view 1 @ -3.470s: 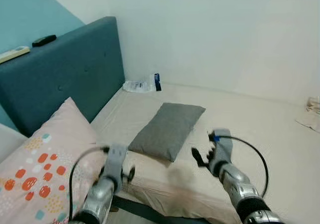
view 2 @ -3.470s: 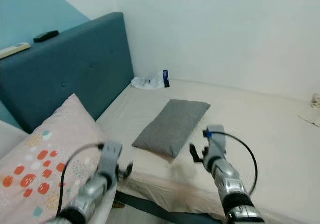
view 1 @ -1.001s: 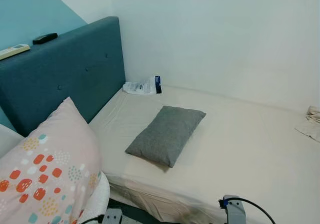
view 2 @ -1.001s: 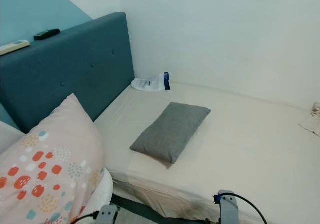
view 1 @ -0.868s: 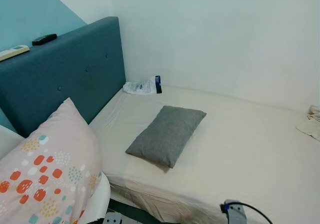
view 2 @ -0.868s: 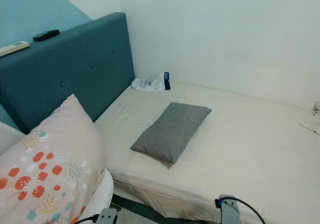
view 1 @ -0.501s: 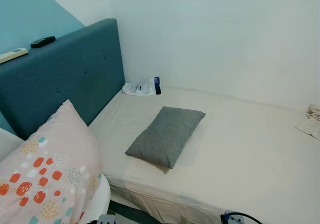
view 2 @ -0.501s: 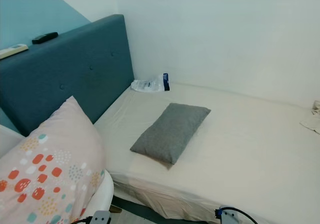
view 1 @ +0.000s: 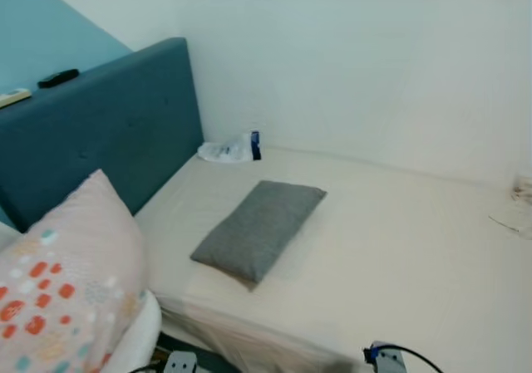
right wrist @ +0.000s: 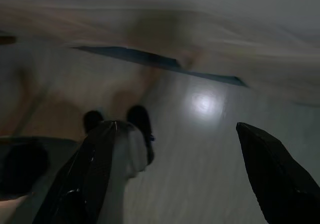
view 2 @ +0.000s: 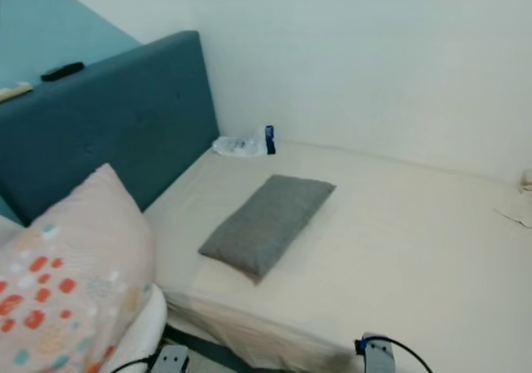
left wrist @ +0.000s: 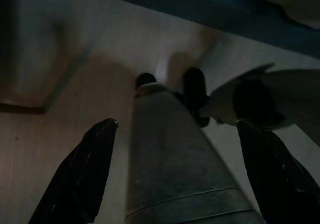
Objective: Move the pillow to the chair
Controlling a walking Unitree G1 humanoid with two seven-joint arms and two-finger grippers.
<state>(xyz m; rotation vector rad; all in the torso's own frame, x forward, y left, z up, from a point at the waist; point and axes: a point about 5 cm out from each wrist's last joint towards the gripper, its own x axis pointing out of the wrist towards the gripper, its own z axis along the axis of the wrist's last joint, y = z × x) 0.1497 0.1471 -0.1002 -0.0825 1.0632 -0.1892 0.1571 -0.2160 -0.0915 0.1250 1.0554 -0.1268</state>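
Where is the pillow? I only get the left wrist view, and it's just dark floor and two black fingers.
Observer: A grey pillow lies flat on the bed, ahead of the robot.
Operator: Is there another one?
Observer: Yes, a pink patterned pillow stands on the robot's left, sitting in a white chair.
Operator: Is my other hand holding anything?
Observer: No, the right hand hangs open over the floor with nothing in it.
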